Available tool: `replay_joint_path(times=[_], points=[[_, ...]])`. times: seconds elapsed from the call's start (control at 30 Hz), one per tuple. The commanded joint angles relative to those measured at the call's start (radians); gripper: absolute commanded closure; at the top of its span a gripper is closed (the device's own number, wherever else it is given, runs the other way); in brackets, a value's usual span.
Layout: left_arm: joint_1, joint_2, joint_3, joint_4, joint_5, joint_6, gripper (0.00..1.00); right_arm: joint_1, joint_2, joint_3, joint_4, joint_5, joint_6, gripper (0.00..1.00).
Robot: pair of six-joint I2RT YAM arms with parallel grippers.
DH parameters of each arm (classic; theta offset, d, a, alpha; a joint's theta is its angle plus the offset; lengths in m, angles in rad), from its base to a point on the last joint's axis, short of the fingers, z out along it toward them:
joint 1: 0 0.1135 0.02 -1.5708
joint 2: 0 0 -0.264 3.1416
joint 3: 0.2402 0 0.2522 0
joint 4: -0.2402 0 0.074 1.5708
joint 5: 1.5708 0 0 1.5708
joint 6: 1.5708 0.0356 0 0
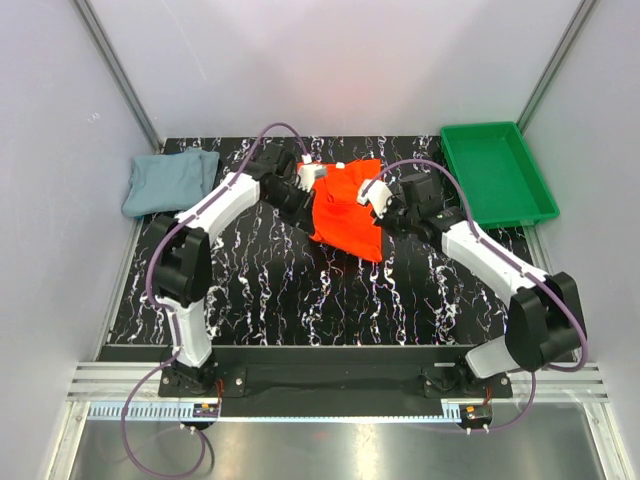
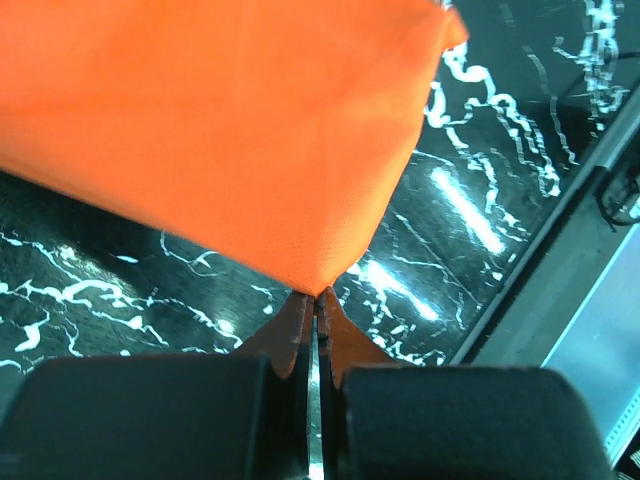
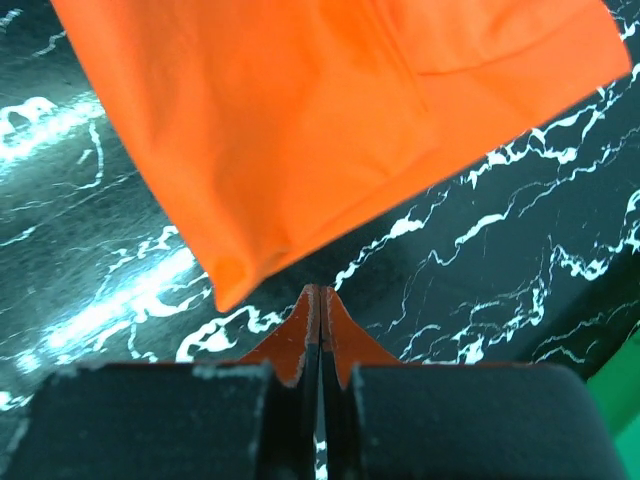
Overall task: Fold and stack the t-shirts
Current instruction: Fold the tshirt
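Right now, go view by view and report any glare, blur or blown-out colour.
Top view: sharp and evenly lit, with a faint pink glow on the back wall above the shirt. Left wrist: white glare streaks on the glossy table; shirt's weave crisp only near the jaws, softer farther up. Right wrist: broad glare on the table's left; shirt saturated, folds faint.

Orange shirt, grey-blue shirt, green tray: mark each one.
orange shirt [image 1: 345, 205], top view, middle of the cloth
grey-blue shirt [image 1: 168, 182], top view, centre of the heap
green tray [image 1: 495, 175], top view, bare floor
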Motion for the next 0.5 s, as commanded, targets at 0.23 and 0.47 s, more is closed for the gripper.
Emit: replay_joint_path(times=[0.23,0.47], points=[[-0.010,-0.115,-0.152,0.006,0.026,0.022,1.00,0.021,-0.062,-0.080,-0.104,-0.085,0.024,0.59],[-0.009,-0.101,-0.171,-0.017,0.004,0.046,1.00,0.036,0.019,-0.108,-0.085,-0.151,0.021,0.57]])
